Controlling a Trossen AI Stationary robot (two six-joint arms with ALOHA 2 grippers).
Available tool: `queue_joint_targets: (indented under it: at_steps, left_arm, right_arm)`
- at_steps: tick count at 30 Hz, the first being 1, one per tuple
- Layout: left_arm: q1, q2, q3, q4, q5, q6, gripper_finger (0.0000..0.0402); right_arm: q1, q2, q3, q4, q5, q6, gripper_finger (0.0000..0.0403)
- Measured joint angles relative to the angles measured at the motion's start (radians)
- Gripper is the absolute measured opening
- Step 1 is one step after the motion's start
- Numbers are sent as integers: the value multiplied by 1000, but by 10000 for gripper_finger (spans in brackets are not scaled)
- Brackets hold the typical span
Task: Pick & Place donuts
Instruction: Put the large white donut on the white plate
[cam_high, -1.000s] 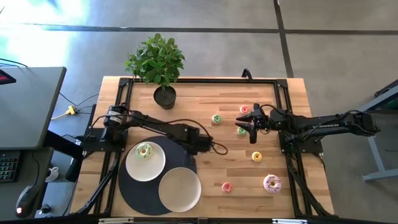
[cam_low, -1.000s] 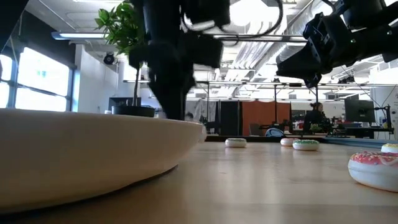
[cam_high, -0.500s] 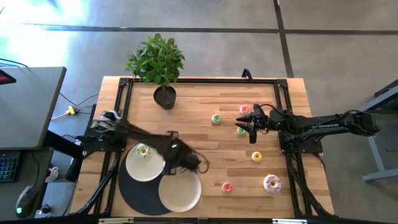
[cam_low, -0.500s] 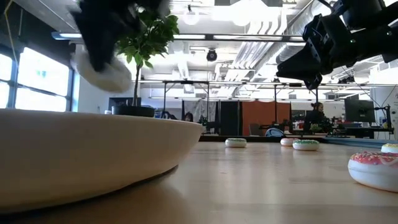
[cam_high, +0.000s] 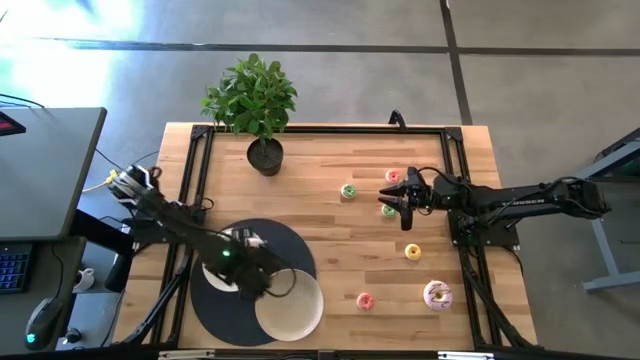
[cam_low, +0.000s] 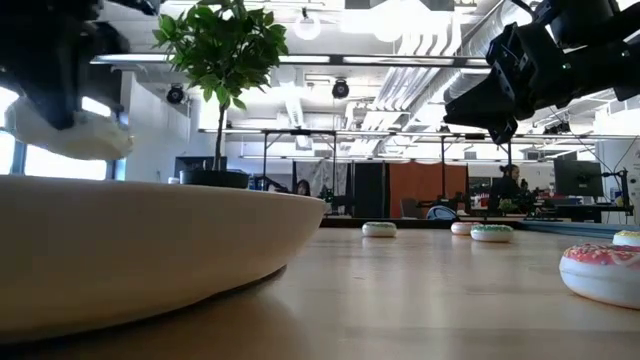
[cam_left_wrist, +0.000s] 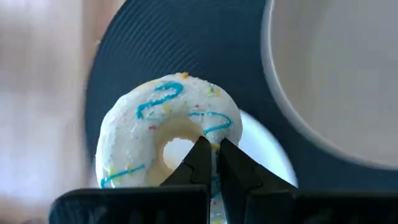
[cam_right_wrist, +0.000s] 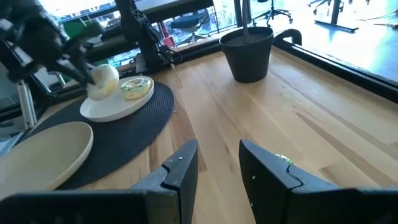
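My left gripper (cam_high: 250, 280) is shut on a white donut with blue squiggles (cam_left_wrist: 168, 134) over the white plate (cam_right_wrist: 112, 111). That plate carries a green-iced donut (cam_right_wrist: 137, 87). The low view shows the held donut (cam_low: 70, 135) at upper left. My right gripper (cam_high: 392, 206) is open and hovers over the table's right half, above a green donut (cam_right_wrist: 283, 160). Loose donuts lie flat on the wood: green (cam_high: 348, 191), pink (cam_high: 394, 177), green, yellow (cam_high: 412, 252), pink (cam_high: 365, 300) and a larger lilac one (cam_high: 437, 294). My left gripper holds the white donut by its ring beside the hole (cam_left_wrist: 217, 124), with the fingertips (cam_left_wrist: 200, 149) nearly together on the iced face. The fingers themselves cover the exact place of contact. They slant down from the table's left. The donut is lifted clear above the white plate.
A cream plate (cam_high: 290, 305) sits beside the white plate, and both lie on a round dark mat (cam_high: 215, 315) at the near left. A potted plant (cam_high: 262, 110) stands at the far edge. A black frame rail (cam_high: 330, 130) borders the table.
My left gripper has swung from the table's middle toward the left and near edges, carrying the white donut. It now hangs over the white plate.
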Motion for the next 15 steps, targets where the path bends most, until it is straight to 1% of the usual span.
queue_joint_targets:
  at_steps: [2, 4, 6, 7, 10, 15]
  left_arm:
    - [-1, -46, -91, 167, -2, -8, 2]
    - [-1, -78, -193, 247, 4, -16, 2]
    - [1, -103, -270, 321, 3, -31, 2]
    - [1, -116, -303, 339, -6, -50, 3]
    - [1, -127, -390, 315, -19, -152, 3]
    - [1, -134, -460, 337, -21, -292, 3]
  right_arm:
    - [0, 0, 0, 3, 0, -7, 114]
    - [0, 0, 0, 3, 0, -9, 114]
    - [0, 0, 0, 6, 0, -10, 114]
    - [0, 1, 0, 12, 0, -10, 114]
    - [0, 5, 0, 14, 0, -10, 114]
    - [0, 19, 0, 27, 0, -21, 114]
